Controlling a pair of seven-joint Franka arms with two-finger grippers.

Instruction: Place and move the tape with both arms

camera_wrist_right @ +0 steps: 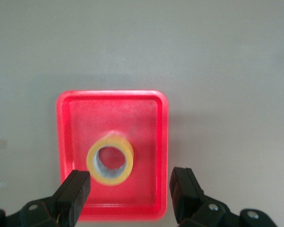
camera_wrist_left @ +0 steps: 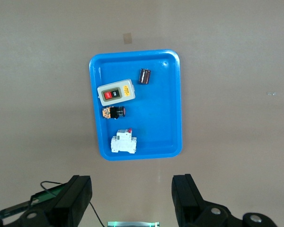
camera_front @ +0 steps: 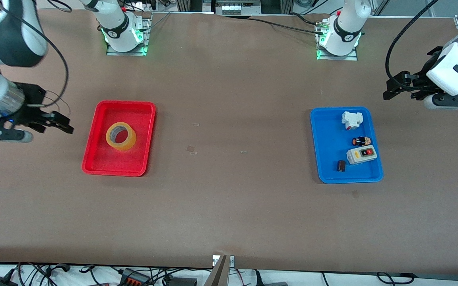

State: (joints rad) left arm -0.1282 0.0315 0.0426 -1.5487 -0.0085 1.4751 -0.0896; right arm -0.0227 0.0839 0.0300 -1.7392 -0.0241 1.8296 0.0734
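One roll of tape (camera_front: 121, 136) lies flat in the red tray (camera_front: 94, 159) toward the right arm's end of the table (camera_front: 229, 198). The blue tray (camera_front: 324, 159) holds four small electrical parts. The right gripper (camera_front: 60, 122) hangs beside the red tray, fingers apart; the left gripper (camera_front: 392, 89) hovers near the blue tray, fingers apart.

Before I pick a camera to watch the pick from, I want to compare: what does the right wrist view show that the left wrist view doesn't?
Only the right wrist view shows the ring-shaped yellow tape roll lying in the shallow red plastic tray, with the open right gripper hanging above. Only the left wrist view shows the blue plastic tray holding the grey switch box and smaller electrical parts, under the open left gripper. Both show the brown tabletop.
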